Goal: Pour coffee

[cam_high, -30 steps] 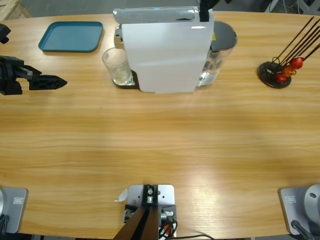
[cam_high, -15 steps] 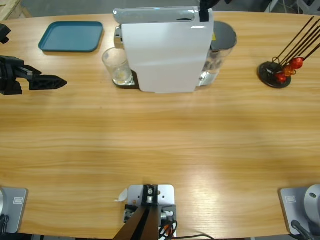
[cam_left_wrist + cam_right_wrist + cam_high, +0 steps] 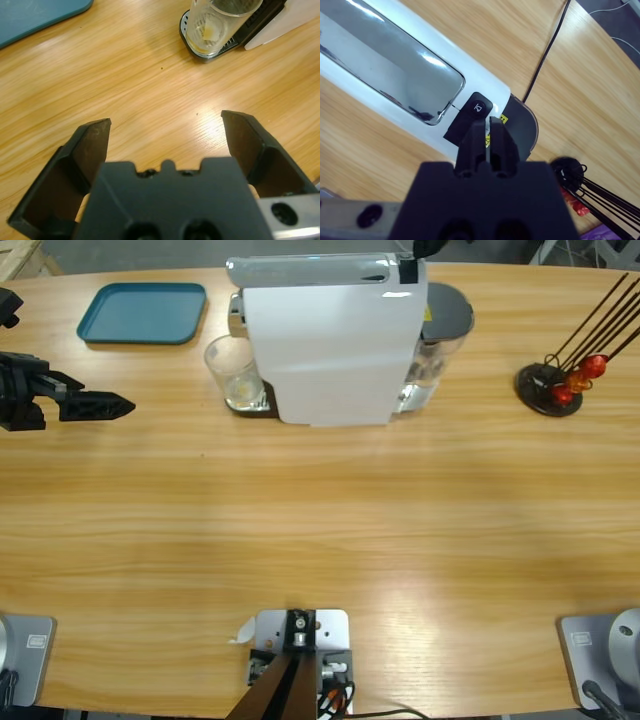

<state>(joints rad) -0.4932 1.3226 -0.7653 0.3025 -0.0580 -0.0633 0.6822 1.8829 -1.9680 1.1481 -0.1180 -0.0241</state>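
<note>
A white coffee machine (image 3: 330,340) stands at the far middle of the wooden worktop (image 3: 320,540). On its drip tray at the machine's left side stands a clear glass (image 3: 232,372), upright, with only a thin pale-tan layer of coffee (image 3: 212,34) at its bottom.

The left end effector (image 3: 100,404) hangs over the worktop at the left edge, its jaws spread wide and holding nothing. It points toward the glass, which lies well apart from it, to its right and slightly farther back. In the left wrist view the glass sits beyond the jaws, toward the upper right, with bare wood between them.

The right end effector (image 3: 489,134) is above the machine's top, its jaws closed narrow, tips just beside a small black button (image 3: 476,109) at the end of the shiny silver lid (image 3: 390,75). Whether the tips touch the button cannot be told. The coffee is on the machine's opposite side from it.

A teal tray (image 3: 142,312) lies at the far left, and a black stand of sticks with red-orange beads (image 3: 560,380) at the far right.
</note>
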